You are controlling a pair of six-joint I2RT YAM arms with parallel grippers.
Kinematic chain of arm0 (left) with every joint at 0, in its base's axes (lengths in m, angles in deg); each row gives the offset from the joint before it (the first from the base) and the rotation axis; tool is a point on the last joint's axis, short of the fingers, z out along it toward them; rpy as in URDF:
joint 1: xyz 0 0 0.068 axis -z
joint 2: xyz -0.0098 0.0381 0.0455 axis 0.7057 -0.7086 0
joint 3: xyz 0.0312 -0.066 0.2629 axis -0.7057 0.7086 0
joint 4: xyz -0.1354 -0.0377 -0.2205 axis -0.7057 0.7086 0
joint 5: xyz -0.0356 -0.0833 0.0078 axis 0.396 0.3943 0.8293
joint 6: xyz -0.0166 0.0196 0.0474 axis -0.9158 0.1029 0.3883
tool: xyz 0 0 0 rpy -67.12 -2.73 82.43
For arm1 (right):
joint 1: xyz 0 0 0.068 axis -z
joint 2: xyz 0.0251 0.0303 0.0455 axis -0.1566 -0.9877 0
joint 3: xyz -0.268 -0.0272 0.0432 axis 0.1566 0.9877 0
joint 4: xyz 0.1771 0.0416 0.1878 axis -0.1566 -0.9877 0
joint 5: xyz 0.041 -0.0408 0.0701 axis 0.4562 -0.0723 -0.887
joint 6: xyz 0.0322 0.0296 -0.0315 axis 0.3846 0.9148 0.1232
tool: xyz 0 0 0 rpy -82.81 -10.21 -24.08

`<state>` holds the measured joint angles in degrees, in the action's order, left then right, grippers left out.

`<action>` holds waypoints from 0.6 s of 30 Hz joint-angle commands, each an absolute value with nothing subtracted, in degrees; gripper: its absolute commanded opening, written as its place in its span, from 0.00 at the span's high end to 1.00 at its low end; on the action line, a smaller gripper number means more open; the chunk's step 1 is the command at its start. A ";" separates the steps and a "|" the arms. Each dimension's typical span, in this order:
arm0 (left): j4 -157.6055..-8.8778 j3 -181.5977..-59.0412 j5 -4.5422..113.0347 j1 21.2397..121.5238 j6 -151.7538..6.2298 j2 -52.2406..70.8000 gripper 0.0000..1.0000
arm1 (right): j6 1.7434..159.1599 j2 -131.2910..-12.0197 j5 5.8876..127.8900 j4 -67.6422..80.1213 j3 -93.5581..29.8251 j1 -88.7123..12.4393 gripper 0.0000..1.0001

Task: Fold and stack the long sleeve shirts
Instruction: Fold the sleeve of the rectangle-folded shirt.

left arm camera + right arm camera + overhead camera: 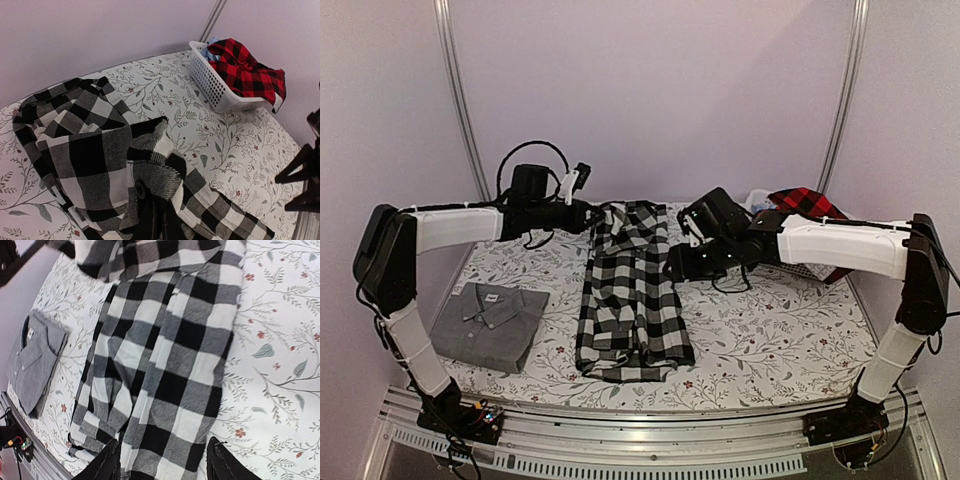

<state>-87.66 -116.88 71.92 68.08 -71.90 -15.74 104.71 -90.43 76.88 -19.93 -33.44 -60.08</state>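
The black-and-white check shirt (632, 300) lies as a long strip down the middle of the table. My left gripper (592, 215) is shut on its far collar end and holds that cloth bunched up; in the left wrist view the closed fingers (157, 222) pinch the fabric (95, 150). My right gripper (678, 268) is open and empty just above the shirt's right edge, its fingers (107, 462) spread over the cloth (175, 355). The grey collared shirt (490, 325) lies folded at the front left and also shows in the right wrist view (32, 362). The red-and-black check shirt (807, 205) lies crumpled in the basket.
The white plastic basket (212, 85) stands at the back right corner with the red shirt (247, 70) hanging over its rim. A flower-patterned cloth (780, 330) covers the table. The metal rail (640, 440) runs along the near edge.
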 commanded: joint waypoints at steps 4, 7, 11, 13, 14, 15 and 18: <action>-65.42 -129.26 78.00 76.23 -59.07 -26.35 1.00 | 104.37 -86.28 79.22 -15.37 -28.34 -51.40 0.43; -58.78 -132.91 77.46 78.76 -56.53 -30.04 1.00 | 103.88 -86.13 78.85 -14.65 -27.36 -50.19 0.43; -54.06 -134.60 76.02 81.49 -54.83 -32.40 1.00 | 103.78 -86.44 77.54 -13.64 -26.52 -49.79 0.43; -52.83 -134.63 75.97 82.11 -54.62 -32.56 1.00 | 103.84 -86.75 76.59 -13.10 -26.23 -49.81 0.43; -52.20 -134.70 75.98 82.38 -54.52 -32.48 1.00 | 103.87 -86.94 76.23 -12.96 -26.13 -49.79 0.43; -51.42 -134.83 75.78 82.64 -54.26 -32.28 1.00 | 103.79 -87.15 75.90 -12.89 -26.04 -49.79 0.43; -49.66 -135.15 75.05 83.17 -53.64 -31.19 1.00 | 103.78 -87.42 75.43 -12.56 -25.91 -49.79 0.43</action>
<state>-54.51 -133.01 75.77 82.42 -55.99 -32.61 104.23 -87.48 76.84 -14.42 -26.84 -49.83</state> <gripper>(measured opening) 0.006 0.575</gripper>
